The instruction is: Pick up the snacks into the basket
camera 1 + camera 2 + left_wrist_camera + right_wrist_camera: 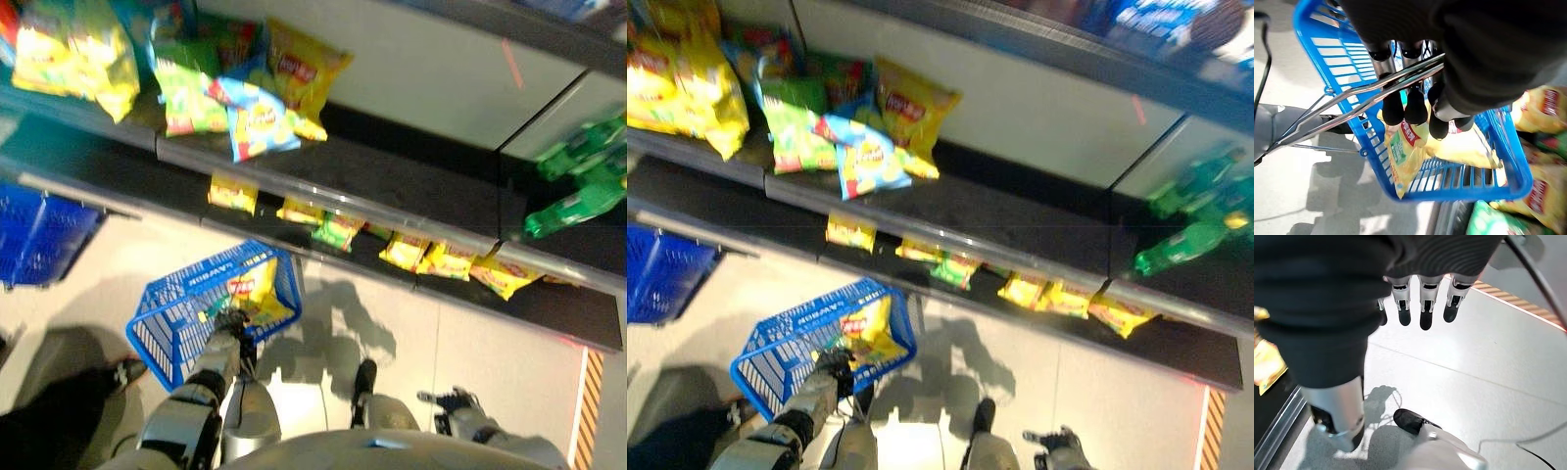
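shelf (392,186) beyond both robot hands holds many snack bags (260,117), so most of the task looks left. basket (1342,63) hangs below left robot hand (1410,105), fingers curled round its handle (1352,100); two chip bags (1405,152) inside. right robot hand (1422,303) low, fingers relaxed, empty.

The blue basket (186,304) has white letters on its side – too blurry to read. The snack bags (294,69) have logos – also blurry.

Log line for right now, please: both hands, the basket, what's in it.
left hand: shut on basket handle | blue basket: hanging, holds two yellow snack bags | right hand: open, empty, over floor
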